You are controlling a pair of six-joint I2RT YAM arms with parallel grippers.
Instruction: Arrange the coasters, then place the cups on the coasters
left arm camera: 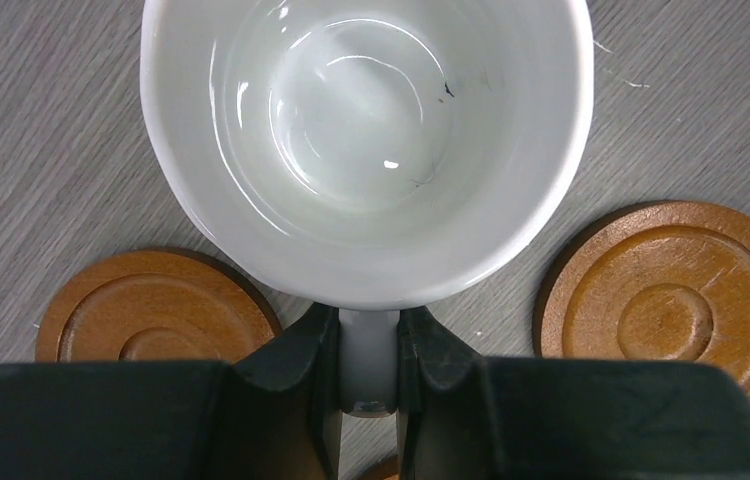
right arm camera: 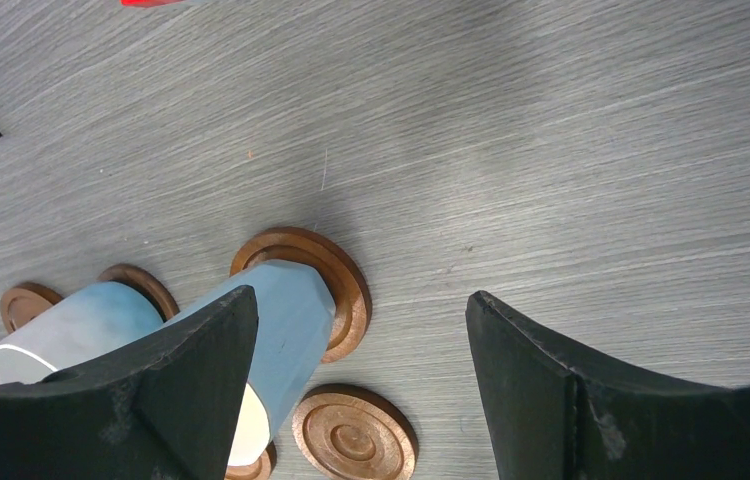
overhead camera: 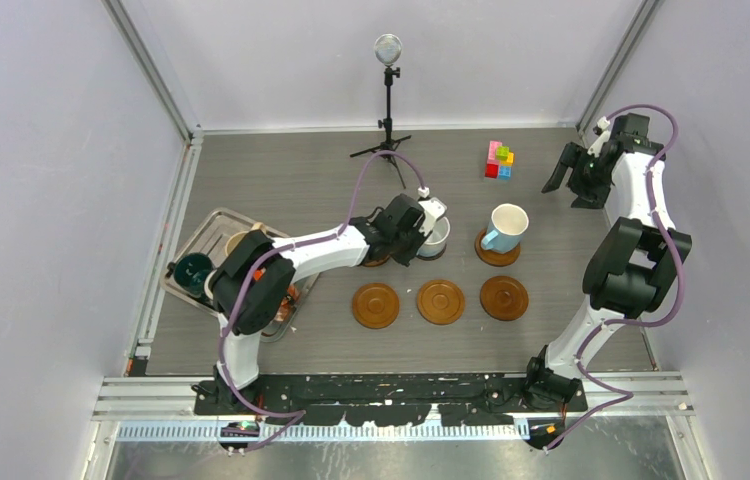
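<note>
Top: left gripper point(overhead camera: 419, 235) carries white mug point(overhead camera: 435, 237). Blue mug point(overhead camera: 507, 226) sits on coaster point(overhead camera: 497, 256) at its 3 o'clock. Three coasters point(overhead camera: 441, 301) bare at 6. Remaining mugs point(overhead camera: 191, 270) wait in tray point(overhead camera: 213, 222) at 9.
Left wrist: jaws clamped on handle point(left arm camera: 366, 360).
Right wrist: right gripper point(right arm camera: 361, 298) spread wide, empty.

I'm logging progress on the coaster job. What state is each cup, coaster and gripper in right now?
white mug: upright, empty, handle clamped by left gripper.
light blue mug: standing on the back coaster, ungripped.
three front coasters: bare.
dark green mug: in the tray, not on a coaster.
right gripper: open, empty.
</note>
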